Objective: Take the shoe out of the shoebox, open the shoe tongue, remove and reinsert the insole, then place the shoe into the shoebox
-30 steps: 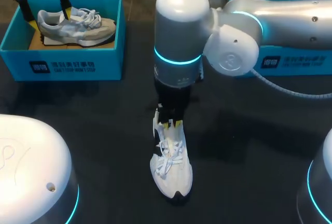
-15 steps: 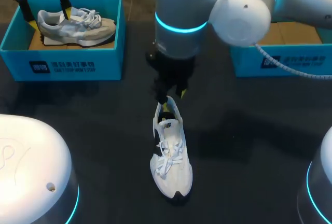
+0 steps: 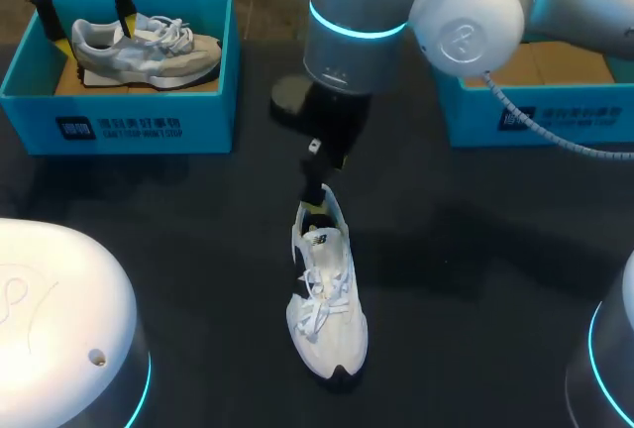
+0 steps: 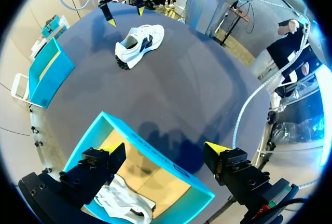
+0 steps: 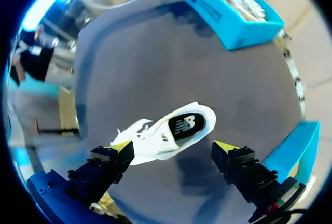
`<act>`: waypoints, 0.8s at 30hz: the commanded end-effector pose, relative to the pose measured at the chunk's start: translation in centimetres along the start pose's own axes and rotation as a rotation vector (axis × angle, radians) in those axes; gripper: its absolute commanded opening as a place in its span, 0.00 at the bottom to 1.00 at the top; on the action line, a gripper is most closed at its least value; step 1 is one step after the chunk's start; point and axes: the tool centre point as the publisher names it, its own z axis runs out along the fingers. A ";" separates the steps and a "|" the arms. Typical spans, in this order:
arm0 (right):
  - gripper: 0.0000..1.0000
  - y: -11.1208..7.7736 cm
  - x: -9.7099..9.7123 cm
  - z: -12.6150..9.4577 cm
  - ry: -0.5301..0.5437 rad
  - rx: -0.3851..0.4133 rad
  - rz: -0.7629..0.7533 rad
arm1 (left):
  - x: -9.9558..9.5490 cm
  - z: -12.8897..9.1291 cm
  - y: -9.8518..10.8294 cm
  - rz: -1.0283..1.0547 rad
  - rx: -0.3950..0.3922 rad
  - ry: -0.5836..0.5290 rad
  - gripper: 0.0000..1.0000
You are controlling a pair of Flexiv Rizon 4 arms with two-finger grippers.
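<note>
A white shoe (image 3: 325, 294) lies on the dark table near the middle, toe toward me. My right gripper (image 3: 319, 188) hangs just above its heel, open; in the right wrist view the white shoe (image 5: 171, 133) lies below the right gripper (image 5: 174, 146), touching neither finger. A grey shoe (image 3: 149, 47) rests in the blue shoebox (image 3: 139, 121) at the far left. My left gripper (image 3: 91, 27) stands open over that box, and the left wrist view shows the left gripper (image 4: 163, 151) straddling the box wall (image 4: 155, 156) with the grey shoe (image 4: 124, 203) beneath it.
A second blue shoebox (image 3: 555, 116) stands at the far right, partly behind my right arm. The rounded bases of both arms fill the near corners.
My right gripper has opened and lifted away from the white shoe's heel. The shoe stays where it lay. The left arm has not moved.
</note>
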 end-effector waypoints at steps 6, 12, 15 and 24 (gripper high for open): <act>1.00 2.0 -1.0 0.7 -0.158 0.086 -0.181 | 0.0 -0.1 0.0 0.000 -0.002 0.002 1.00; 1.00 2.7 -2.5 1.8 -0.189 0.107 -0.234 | 0.0 -0.1 0.0 0.000 -0.002 0.002 1.00; 1.00 2.6 -3.4 2.5 -0.184 0.101 -0.250 | 0.0 -0.1 0.0 0.000 -0.002 0.002 1.00; 1.00 2.8 -5.7 4.8 -0.187 0.123 -0.334 | 0.0 -0.1 0.0 0.000 -0.002 0.002 1.00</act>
